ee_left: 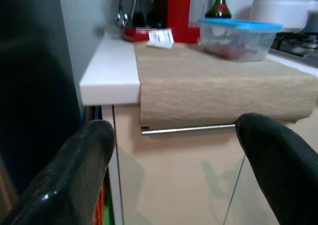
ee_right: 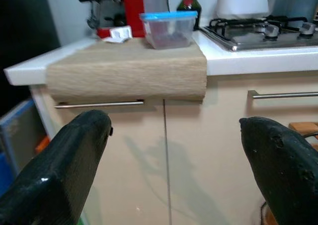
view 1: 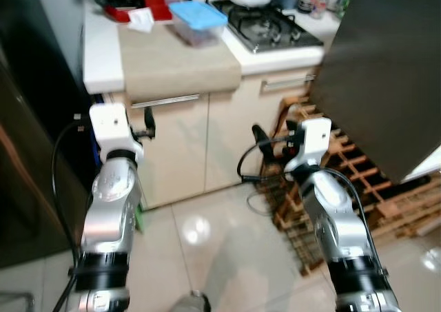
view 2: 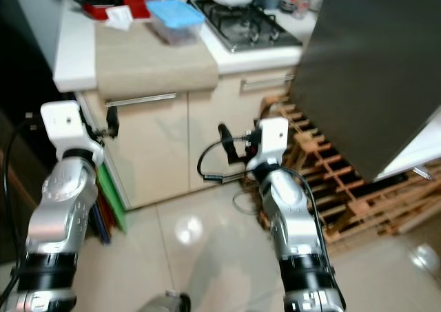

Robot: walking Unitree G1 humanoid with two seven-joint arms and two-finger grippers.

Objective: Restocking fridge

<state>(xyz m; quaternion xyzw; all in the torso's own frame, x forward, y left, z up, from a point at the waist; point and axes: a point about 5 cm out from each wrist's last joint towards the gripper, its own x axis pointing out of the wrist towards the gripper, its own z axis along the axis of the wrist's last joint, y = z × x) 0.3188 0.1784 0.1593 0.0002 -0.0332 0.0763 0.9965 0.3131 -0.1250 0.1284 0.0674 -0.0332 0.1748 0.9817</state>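
Kitchen counter [view 1: 103,64] with beige mat [view 1: 172,67].
A tub [view 1: 198,21] sits at the mat's far edge; left gripper [ee_left: 179,175] and right gripper [ee_right: 179,175] released, empty.

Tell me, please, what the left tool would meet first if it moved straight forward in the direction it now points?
Probably the cream cabinet door under the counter, near its metal handle, below the beige mat that overhangs the edge. The left tool is open and nothing stands between, though depth is unclear.
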